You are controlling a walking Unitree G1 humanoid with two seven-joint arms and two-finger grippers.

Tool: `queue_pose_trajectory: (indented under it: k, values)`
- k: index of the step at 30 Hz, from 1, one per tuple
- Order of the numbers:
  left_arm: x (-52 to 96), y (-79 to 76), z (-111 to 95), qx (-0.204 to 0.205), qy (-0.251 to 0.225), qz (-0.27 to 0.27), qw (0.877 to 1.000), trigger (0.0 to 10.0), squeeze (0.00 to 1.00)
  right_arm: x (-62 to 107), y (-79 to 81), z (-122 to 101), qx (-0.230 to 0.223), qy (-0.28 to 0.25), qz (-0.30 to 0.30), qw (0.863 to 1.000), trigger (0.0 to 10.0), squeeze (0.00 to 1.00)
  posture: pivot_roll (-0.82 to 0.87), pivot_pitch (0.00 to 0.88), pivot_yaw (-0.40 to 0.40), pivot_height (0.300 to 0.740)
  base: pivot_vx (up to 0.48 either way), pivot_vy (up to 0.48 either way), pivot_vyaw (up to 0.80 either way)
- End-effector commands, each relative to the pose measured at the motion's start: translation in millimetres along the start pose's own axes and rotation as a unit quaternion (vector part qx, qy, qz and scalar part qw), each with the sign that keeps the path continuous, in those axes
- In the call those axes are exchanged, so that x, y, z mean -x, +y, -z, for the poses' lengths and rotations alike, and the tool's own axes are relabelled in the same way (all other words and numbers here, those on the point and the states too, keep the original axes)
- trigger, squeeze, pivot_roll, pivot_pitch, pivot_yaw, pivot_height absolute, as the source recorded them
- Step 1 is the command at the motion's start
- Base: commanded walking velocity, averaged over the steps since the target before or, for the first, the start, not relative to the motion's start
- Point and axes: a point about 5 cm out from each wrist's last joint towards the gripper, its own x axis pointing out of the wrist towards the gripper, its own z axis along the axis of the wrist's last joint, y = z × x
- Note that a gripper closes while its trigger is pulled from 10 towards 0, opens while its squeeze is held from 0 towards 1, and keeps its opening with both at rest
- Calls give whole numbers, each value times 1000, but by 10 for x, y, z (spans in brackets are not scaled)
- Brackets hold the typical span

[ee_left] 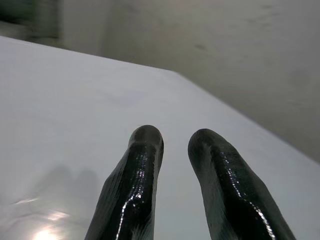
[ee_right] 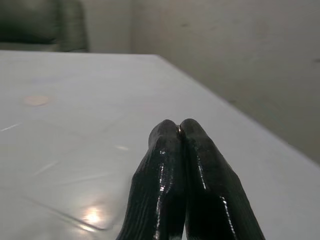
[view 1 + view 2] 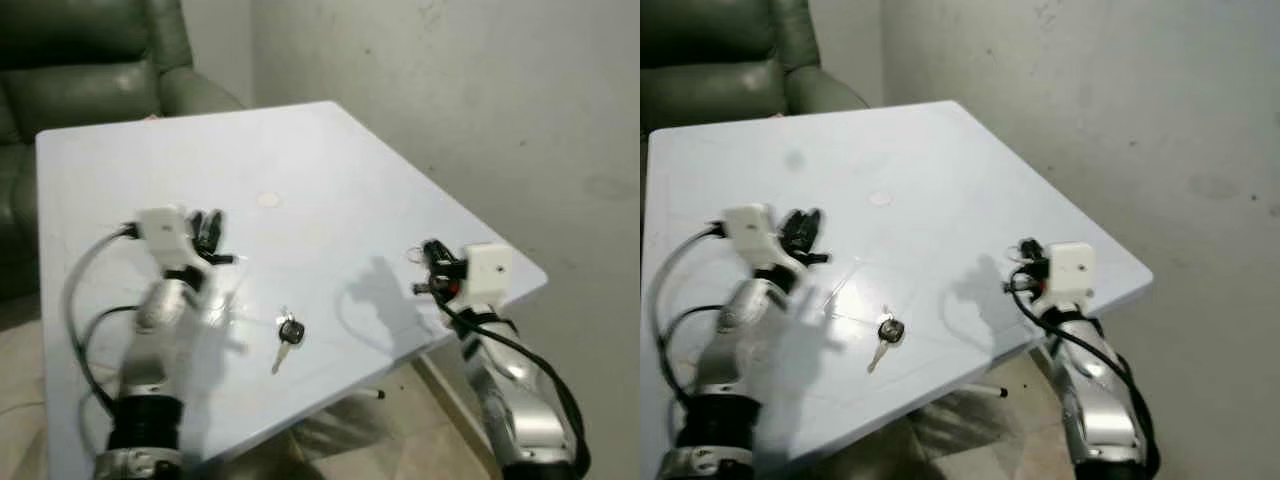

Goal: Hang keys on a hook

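the keys (image 3: pixel 287 334) are laid on the table (image 3: pixel 300 170), near its front edge, between the left gripper (image 3: pixel 210 232) and the right gripper (image 3: pixel 428 262). a sofa (image 3: pixel 90 60) is placed behind the table's far left corner, a wall (image 3: pixel 480 90) to its right.

Home: green sofa (image 3: pixel 90 70), table (image 3: pixel 330 170)

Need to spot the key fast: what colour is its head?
Black head, silvery blade; the key lies on the pale table. Best in the left eye view.
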Motion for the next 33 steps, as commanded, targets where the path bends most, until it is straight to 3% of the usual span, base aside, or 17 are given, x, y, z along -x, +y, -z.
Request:
queue_pose_trajectory:
  k: [1,16,33]
  values:
    - [-6,41,-63,-3,-6,-4,1000,10000,0,-11,19,-45,1,-9,-1,1000,10000,0,-62,0,-61,740,0,0,-719]
    - [4,30,-60,-7,-4,3,1000,10000,0,-6,6,-42,1,-7,3,1000,10000,0,-64,0,-62,740,0,0,-720]
    - [14,-107,-34,-3,0,45,999,10000,0,-16,10,-41,2,-7,2,1000,10000,0,-63,0,-61,740,0,0,-719]
